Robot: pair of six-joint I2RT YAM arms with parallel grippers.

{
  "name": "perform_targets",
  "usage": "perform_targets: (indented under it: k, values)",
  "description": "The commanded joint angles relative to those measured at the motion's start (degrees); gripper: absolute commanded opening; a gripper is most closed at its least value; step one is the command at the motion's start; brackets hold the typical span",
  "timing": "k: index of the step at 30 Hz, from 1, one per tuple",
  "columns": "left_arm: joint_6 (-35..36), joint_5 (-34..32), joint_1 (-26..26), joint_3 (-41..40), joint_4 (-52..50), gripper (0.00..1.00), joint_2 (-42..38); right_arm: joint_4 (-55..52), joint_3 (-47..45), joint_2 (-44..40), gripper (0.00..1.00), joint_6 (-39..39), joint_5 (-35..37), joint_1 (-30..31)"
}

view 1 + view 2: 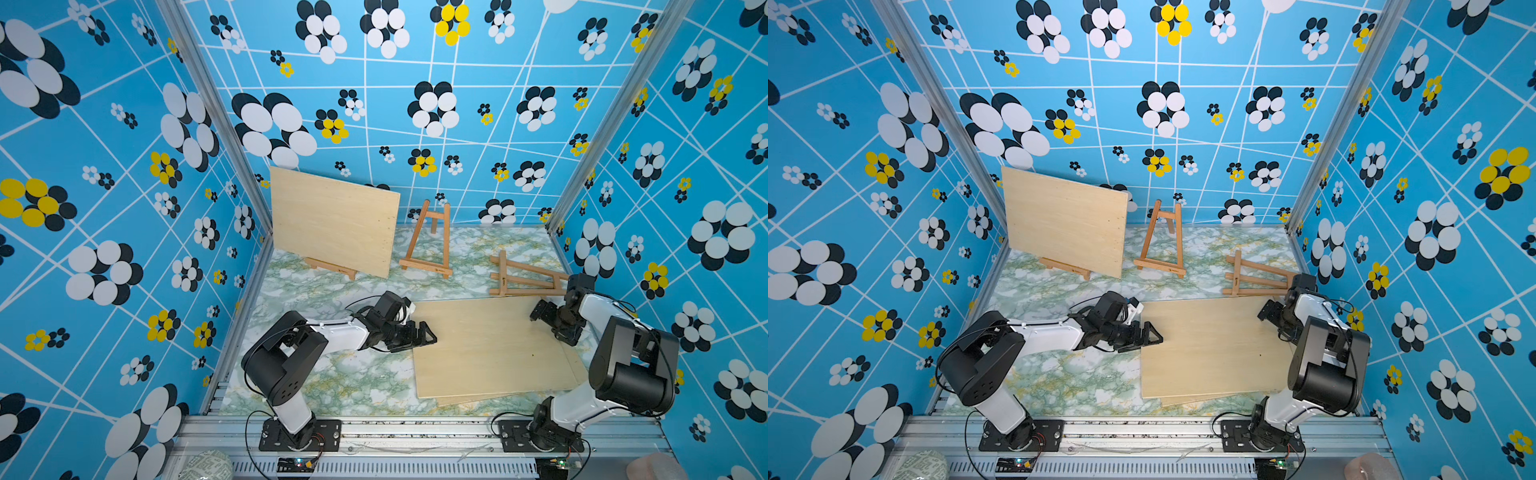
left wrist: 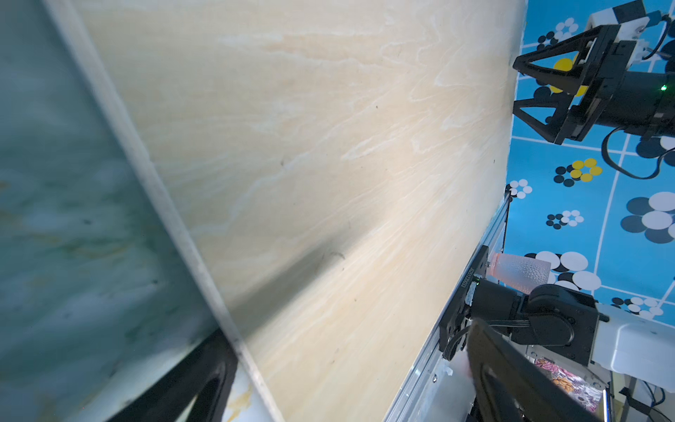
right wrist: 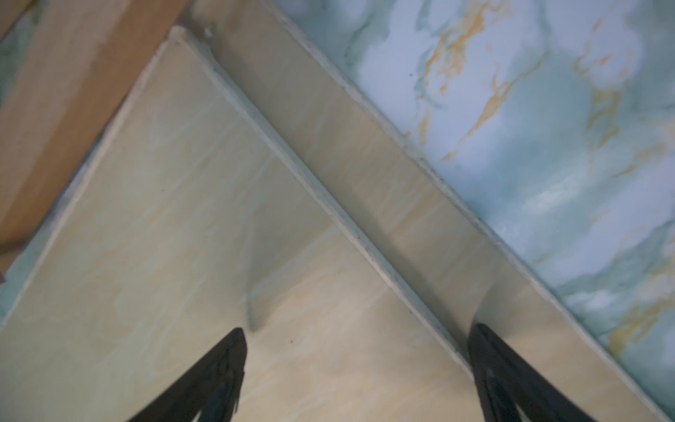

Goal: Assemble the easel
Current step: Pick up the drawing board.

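Marbled tabletop bears plywood boards; left end effector, right end effector gape wide.

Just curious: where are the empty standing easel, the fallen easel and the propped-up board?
Standing easel [image 1: 426, 268]: in a top view, bottom ledge.
Fallen easel [image 1: 503, 272]: in a top view, ledge bar.
Propped-up board [image 1: 332, 222]: in a top view, face centre.

A green-and-white marbled tabletop lies beneath the jaws of the left gripper and right gripper, enclosed by blue walls printed with black, white and yellow flowers. Well to the near side of both jaws, beyond a ribbed aluminium rail, are a translucent pink dimpled cup and a pale green patterned dome.
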Motion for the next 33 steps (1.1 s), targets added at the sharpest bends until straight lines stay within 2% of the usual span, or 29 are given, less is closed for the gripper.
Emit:
perform_targets:
  k: [1,12,23,33]
  values:
    - [0.5,-1.4,0.2,-2.5,-2.2,0.98,2.0,-5.3,-5.1,3.2,0.96,4.6,-17.1,5.3]
    - [0.7,-0.6,2.4,-4.7,-1.9,0.96,-0.9,-3.3,-9.4,2.0,0.96,6.2,-21.7,9.9]
    - [-2.6,3.8,3.5,-11.1,4.9,0.93,-10.7,-3.3,-13.1,-2.6,0.96,8.5,-26.9,10.2]
    - [-6.7,4.1,3.6,-16.8,10.9,0.91,-22.1,-1.6,-16.3,-4.1,0.95,10.4,-30.7,10.4]
